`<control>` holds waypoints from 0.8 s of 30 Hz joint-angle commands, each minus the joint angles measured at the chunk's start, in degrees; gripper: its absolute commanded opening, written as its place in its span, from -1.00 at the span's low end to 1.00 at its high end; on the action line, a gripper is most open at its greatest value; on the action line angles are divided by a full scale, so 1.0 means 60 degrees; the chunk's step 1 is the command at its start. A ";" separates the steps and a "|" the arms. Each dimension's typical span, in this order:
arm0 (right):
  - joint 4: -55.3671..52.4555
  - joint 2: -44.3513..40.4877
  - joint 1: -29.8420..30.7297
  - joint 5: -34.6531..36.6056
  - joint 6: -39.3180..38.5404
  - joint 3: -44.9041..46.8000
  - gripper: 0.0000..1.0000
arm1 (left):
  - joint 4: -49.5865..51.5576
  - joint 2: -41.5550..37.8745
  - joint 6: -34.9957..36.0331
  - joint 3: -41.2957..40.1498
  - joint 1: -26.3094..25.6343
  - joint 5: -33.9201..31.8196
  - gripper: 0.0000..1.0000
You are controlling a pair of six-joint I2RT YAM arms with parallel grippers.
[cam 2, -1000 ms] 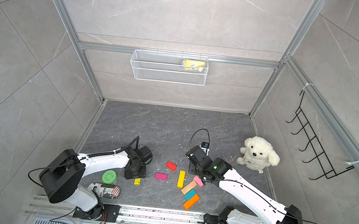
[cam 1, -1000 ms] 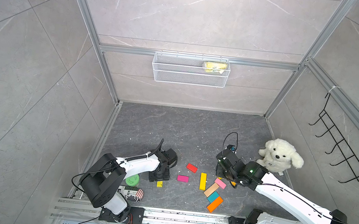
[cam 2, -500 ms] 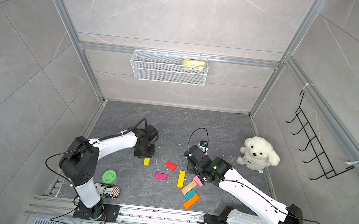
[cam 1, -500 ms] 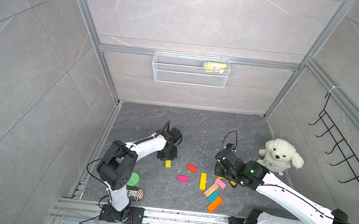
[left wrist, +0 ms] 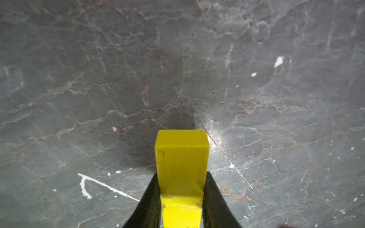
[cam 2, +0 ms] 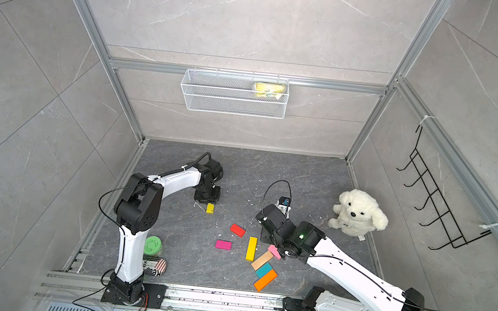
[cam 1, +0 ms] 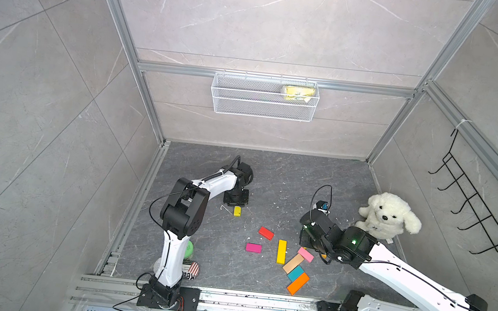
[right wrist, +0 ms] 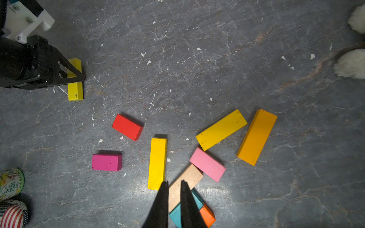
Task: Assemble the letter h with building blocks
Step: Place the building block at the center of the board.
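Dark grey marbled floor (cam 1: 286, 179) filled the robot cell. The left gripper (left wrist: 181, 174) was clamped on a long yellow rectangular block (left wrist: 181, 156), its black fingers (left wrist: 151, 197) pressed against the block's long sides; whether the block touched the floor could not be told. This block sat well apart from the others, toward the back left of the floor in both top views.

The right gripper (right wrist: 174, 182) hovered with its jaws drawn together and nothing between them, above a long tan wooden block (right wrist: 189, 173). A long yellow block (right wrist: 157, 163) lay just beside the tan one, a short pink block (right wrist: 207, 164) touched it, and a teal block (right wrist: 174, 217) lay against it with an orange block (right wrist: 207, 216) on the teal one's other side. Another long yellow block (right wrist: 221, 130) and a long amber block (right wrist: 256, 137) lay past the pink one, toward a white plush dog (cam 1: 388, 216) by the right wall (cam 1: 462, 153). A short red block (right wrist: 127, 127) and a short magenta block (right wrist: 106, 162) lay apart, between the pile and the left gripper.

A white wire mesh basket (cam 1: 262, 107) hung on the back wall (cam 1: 269, 38), holding one yellow packet (cam 1: 298, 92) at its right end. Near the base of the left arm (cam 1: 173, 249) stood a jar with a green round lid (cam 2: 153, 245), shut, its contents hidden; a printed can (cam 2: 155, 268) lay on its side just beside it.
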State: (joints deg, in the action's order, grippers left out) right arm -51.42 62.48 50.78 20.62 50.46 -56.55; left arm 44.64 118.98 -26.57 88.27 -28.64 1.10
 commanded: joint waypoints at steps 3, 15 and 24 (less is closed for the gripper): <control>-0.0120 0.0050 0.0109 0.0116 0.0211 0.0119 -0.67 | 0.0272 0.0045 0.0218 0.0295 -0.0017 0.0021 -1.00; -0.0406 0.0621 0.0607 0.0572 0.0402 -0.0351 0.39 | 0.0176 0.0151 -0.0156 0.0331 -0.0027 -0.0019 -0.13; -0.0511 0.1099 0.0991 0.0855 0.0610 -0.0714 0.45 | 0.0250 0.0165 -0.0683 0.0207 -0.0075 0.0015 -0.33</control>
State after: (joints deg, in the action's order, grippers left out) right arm -52.75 68.47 56.10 24.03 52.99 -59.00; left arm 44.77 119.46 -28.80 88.38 -28.75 1.10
